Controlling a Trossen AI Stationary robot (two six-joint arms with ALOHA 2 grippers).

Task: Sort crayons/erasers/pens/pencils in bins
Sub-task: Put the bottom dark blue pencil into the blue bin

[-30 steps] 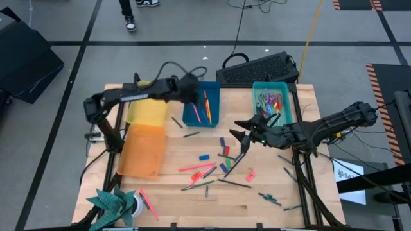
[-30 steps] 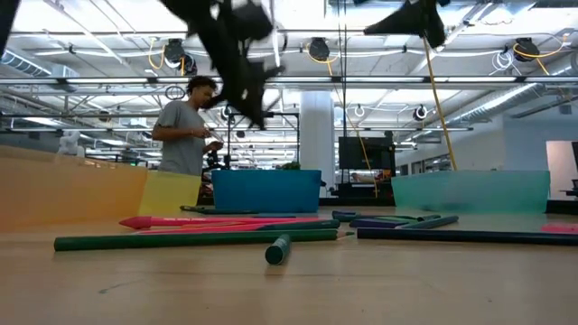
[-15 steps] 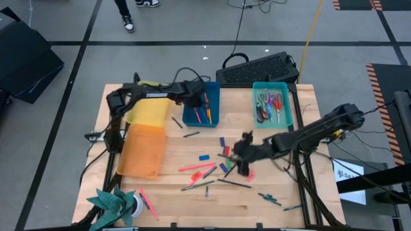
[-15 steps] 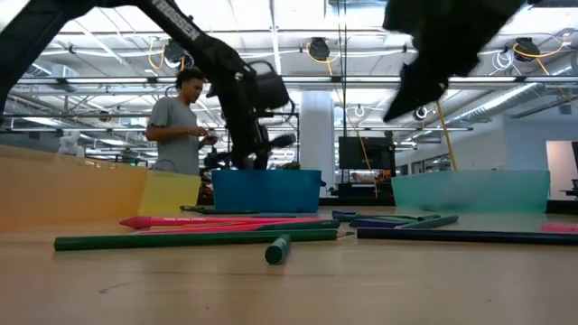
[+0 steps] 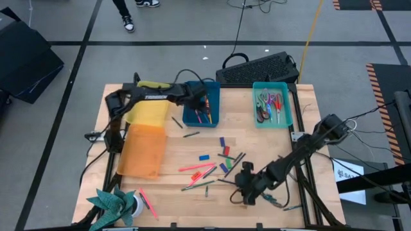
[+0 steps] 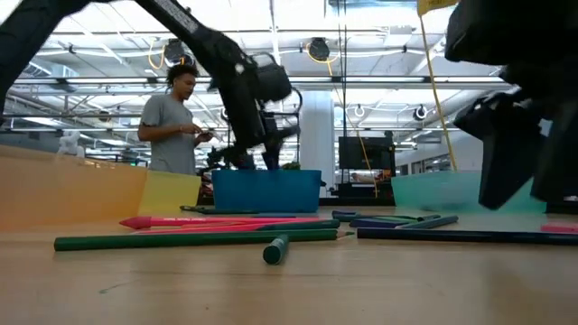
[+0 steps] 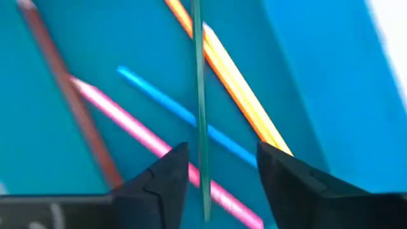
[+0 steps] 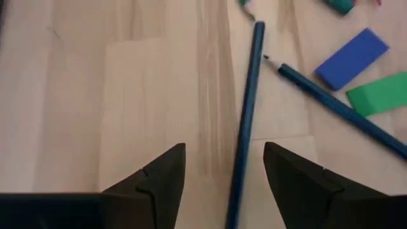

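My left gripper (image 5: 200, 101) stands open low over the blue bin (image 5: 212, 119), which holds orange (image 7: 235, 89), pink (image 7: 140, 133) and blue sticks. A thin green stick (image 7: 200, 95) runs between its fingers; no contact shows. My right gripper (image 5: 246, 190) is open, low over the table's near middle, its fingers (image 8: 159, 184) on either side of a dark blue pencil (image 8: 247, 121) lying on the wood. A blue eraser (image 8: 351, 49) and a green eraser (image 8: 381, 94) lie beyond it. The yellow bin (image 5: 146, 110), orange bin (image 5: 141, 149) and teal bin (image 5: 271, 102) rest on the table.
Loose sticks and small erasers (image 5: 204, 157) are scattered over the table's middle. A black case (image 5: 257, 67) lies past the far edge. A green leafy object (image 5: 112, 204) sits at the near left corner. A person (image 6: 176, 117) stands in the room behind.
My right gripper has left the place beside the teal bin, gone toward the table's near edge and come down close to the loose pencils. My left gripper has come down toward the blue bin.
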